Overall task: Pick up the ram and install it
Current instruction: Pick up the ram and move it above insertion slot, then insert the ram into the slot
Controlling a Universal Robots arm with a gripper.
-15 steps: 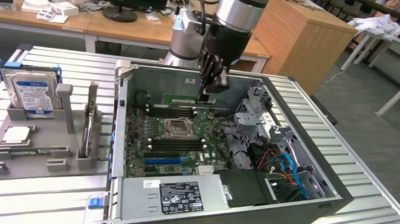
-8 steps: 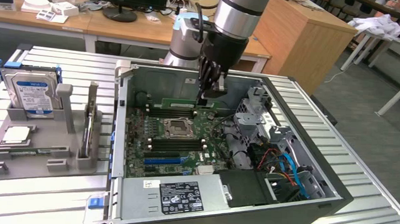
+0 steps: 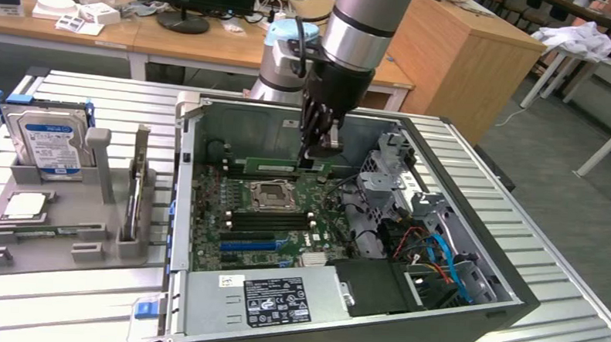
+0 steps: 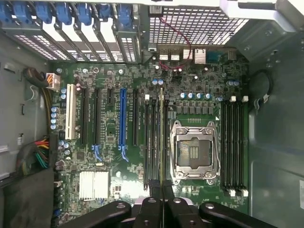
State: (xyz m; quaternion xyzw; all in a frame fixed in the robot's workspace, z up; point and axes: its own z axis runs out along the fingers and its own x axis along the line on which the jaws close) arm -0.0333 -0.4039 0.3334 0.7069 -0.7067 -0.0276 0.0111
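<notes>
My gripper (image 3: 322, 150) reaches down into the open computer case (image 3: 506, 296) and is shut on the ram (image 3: 269, 167), a long thin green stick held level on its edge. In the wrist view the ram (image 4: 161, 133) shows edge-on as a thin line running out from between the fingertips of my gripper (image 4: 159, 184). It lies along the black memory slots (image 4: 149, 137) beside the silver CPU socket (image 4: 194, 149). The ram is still above the slots, not touching one. A second bank of memory slots (image 4: 232, 142) lies on the socket's other side.
On the exterior view's left, a grey holder (image 3: 87, 208) carries a silver hard drive with a blue label (image 3: 47, 140), a square silver CPU chip (image 3: 26, 205) and another thin stick on edge (image 3: 137, 187). The case also holds a power supply (image 3: 279, 297), drive cage (image 3: 388, 175) and cables (image 3: 436, 254).
</notes>
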